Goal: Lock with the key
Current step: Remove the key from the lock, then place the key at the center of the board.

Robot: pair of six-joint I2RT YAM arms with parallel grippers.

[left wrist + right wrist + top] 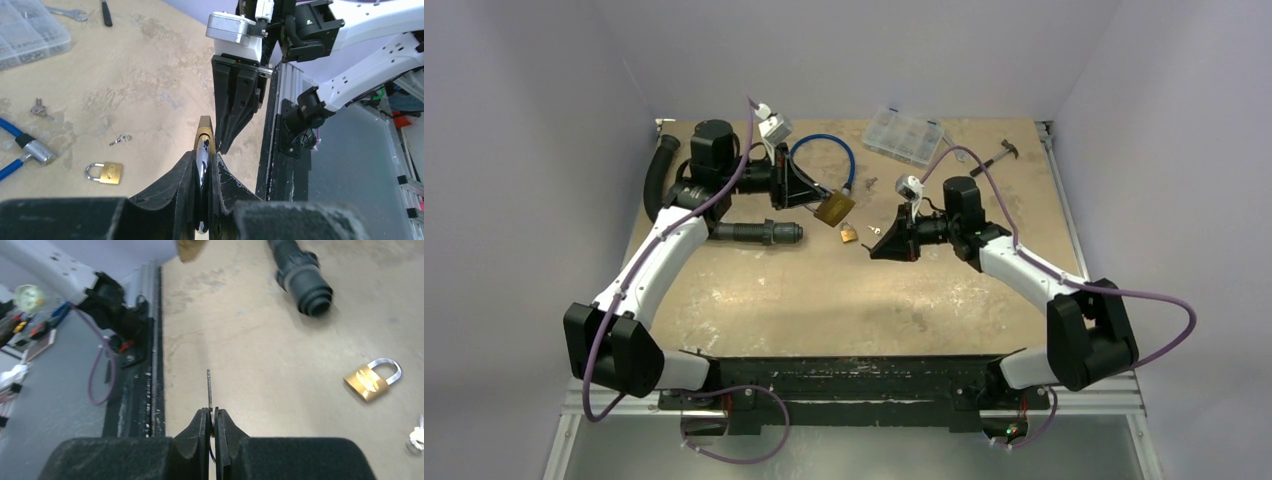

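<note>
left gripper (204, 161): jaws narrow, clamped on the large brass padlock (204, 134), held edge-on with its body sticking out past the fingertips.
right gripper (212, 413): jaws pinched tight on the key (209, 389), its thin blade poking straight out beyond the tips.
key to lock: the padlock hangs well ahead of the key tip, slightly to its left; no contact.
small padlock (373, 380): flat on the table (824, 300), off to the right of the right jaws.
loose keys (120, 139): on the table, left of the left jaws, just beyond the small padlock.
black hose (300, 274): lying ahead and right of the right jaws.
</note>
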